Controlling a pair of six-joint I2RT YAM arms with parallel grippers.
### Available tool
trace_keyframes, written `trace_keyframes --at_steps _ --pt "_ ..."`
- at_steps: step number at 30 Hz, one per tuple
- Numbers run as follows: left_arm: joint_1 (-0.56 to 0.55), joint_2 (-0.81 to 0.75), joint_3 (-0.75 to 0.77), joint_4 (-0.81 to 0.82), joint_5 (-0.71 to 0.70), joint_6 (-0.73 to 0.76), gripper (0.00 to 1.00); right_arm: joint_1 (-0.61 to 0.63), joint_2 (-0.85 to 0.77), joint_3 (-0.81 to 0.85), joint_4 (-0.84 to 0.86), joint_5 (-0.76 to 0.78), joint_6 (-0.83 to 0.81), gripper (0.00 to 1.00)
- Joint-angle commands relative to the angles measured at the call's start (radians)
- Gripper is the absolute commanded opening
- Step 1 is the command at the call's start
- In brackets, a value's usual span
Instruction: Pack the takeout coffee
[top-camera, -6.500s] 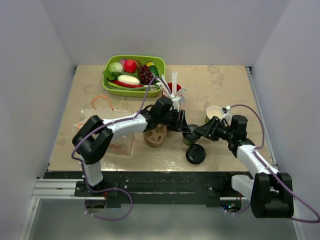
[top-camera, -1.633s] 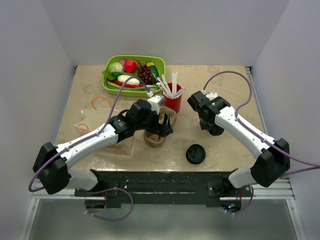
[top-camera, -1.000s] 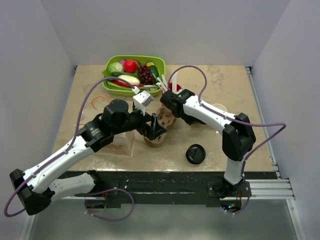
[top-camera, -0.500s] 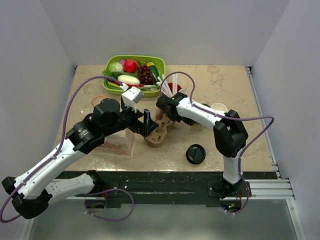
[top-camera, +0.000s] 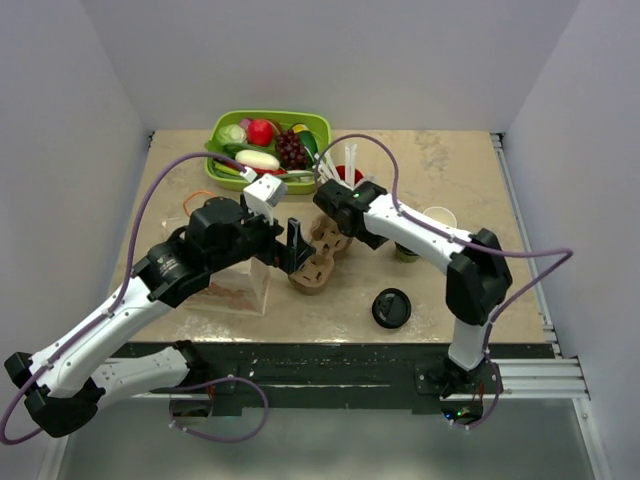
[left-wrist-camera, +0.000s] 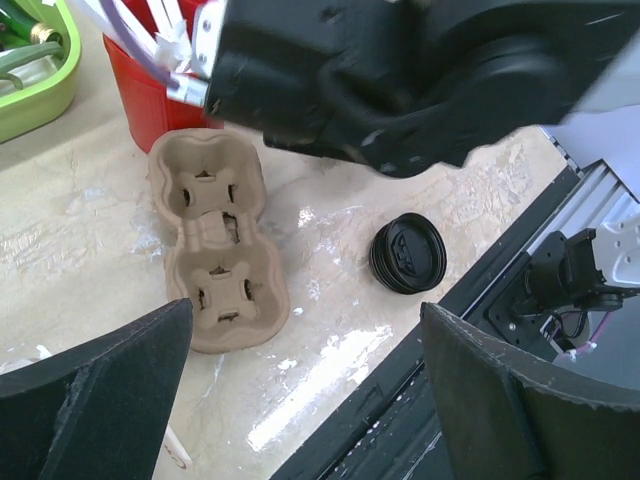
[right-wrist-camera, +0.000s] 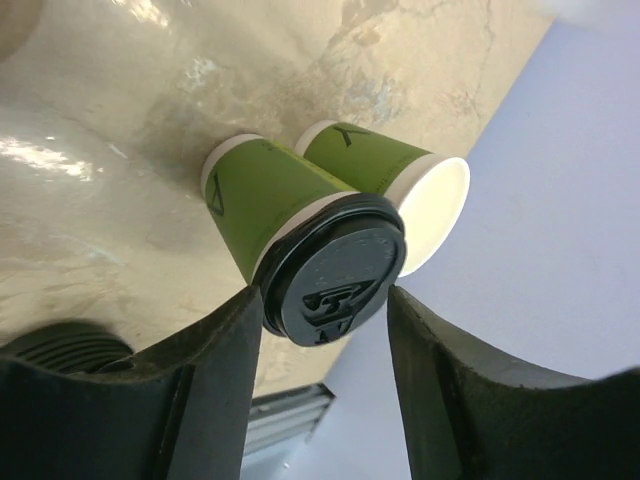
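Evidently the takeout coffee (right-wrist-camera: 268, 208) is not yet packed: it is standing upright on the tabletop (top-camera: 450, 165) toward the right side, its black lid already pressed on. It is sitting near a second, uncapped green cup (right-wrist-camera: 390, 165), so it is probably the cup meant to travel. The brown cardboard cup carrier (top-camera: 318, 262) is lying flat near the middle with both wells facing up and empty, ready to take the cup, just in front of the red cup of white sticks (top-camera: 348, 178).

The right end effector (right-wrist-camera: 322, 300) is hanging with its fingers spread and nothing between them. Its camera is framing the capped cup in the gap, which suggests it is lining up for a grasp. In the overhead view, too, that arm is reaching over the cup.

The left end effector (top-camera: 293, 245) is hovering just beside the carrier's left edge, fingers wide apart and empty, likely waiting to steady the light cardboard. A spare black lid (top-camera: 391, 308) is resting near the front edge.
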Motion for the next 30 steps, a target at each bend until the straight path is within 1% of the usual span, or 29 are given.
trace_keyframes --at_steps 1,3,4,6,7,8,9,10,12,13,14,15,16,17,19,20,24,27,30 --pt "-0.003 0.005 0.036 0.031 0.007 0.001 1.0 0.012 -0.181 0.012 0.09 -0.079 -0.003 0.57" --pt "-0.003 0.011 0.038 0.031 0.004 0.001 1.0 0.012 -0.223 -0.003 0.116 -0.116 0.015 0.6" --pt "-0.001 0.012 0.038 0.036 0.003 0.001 1.0 0.013 -0.258 -0.019 0.151 -0.124 0.023 0.64" --pt "-0.001 0.014 0.039 0.041 0.001 -0.002 1.0 0.012 -0.29 -0.023 0.179 -0.15 0.076 0.67" --pt "-0.001 0.015 0.038 0.045 0.0 -0.004 1.0 0.012 -0.322 -0.031 0.22 -0.174 0.093 0.68" --pt "-0.001 0.018 0.038 0.047 -0.002 -0.01 1.0 0.01 -0.338 -0.034 0.245 -0.191 0.138 0.72" --pt "-0.001 0.023 0.039 0.047 -0.003 -0.013 1.0 0.012 -0.353 -0.037 0.27 -0.21 0.162 0.73" --pt "-0.001 0.023 0.038 0.047 -0.003 -0.016 1.0 0.012 -0.37 -0.045 0.306 -0.262 0.188 0.73" --pt "-0.001 0.028 0.036 0.044 -0.002 -0.025 1.0 0.01 -0.416 -0.065 0.346 -0.303 0.257 0.74" --pt "-0.001 0.031 0.03 0.044 -0.002 -0.029 1.0 0.01 -0.433 -0.095 0.378 -0.317 0.285 0.75" --pt "-0.001 0.031 0.024 0.045 -0.005 -0.041 1.0 0.004 -0.467 -0.115 0.388 -0.302 0.367 0.78" --pt "-0.001 0.031 0.021 0.045 -0.004 -0.045 1.0 -0.007 -0.484 -0.134 0.391 -0.285 0.417 0.86" --pt "-0.001 0.038 0.012 0.048 -0.005 -0.05 1.0 -0.027 -0.497 -0.172 0.383 -0.288 0.461 0.87" --pt "-0.001 0.04 0.009 0.048 -0.002 -0.055 1.0 -0.1 -0.513 -0.189 0.374 -0.338 0.544 0.88" --pt "-0.001 0.052 0.001 0.05 -0.003 -0.061 1.0 -0.201 -0.547 -0.256 0.353 -0.418 0.61 0.87" --pt "-0.001 0.055 -0.004 0.051 0.003 -0.062 1.0 -0.281 -0.56 -0.282 0.348 -0.44 0.654 0.86" --pt "-0.001 0.069 -0.021 0.074 0.023 -0.071 1.0 -0.355 -0.622 -0.359 0.288 -0.365 0.738 0.88" --pt "-0.001 0.071 -0.042 0.099 0.038 -0.076 1.0 -0.444 -0.652 -0.42 0.302 -0.42 0.761 0.87" --pt "-0.001 0.081 -0.051 0.111 0.052 -0.087 1.0 -0.504 -0.649 -0.465 0.327 -0.455 0.819 0.82"
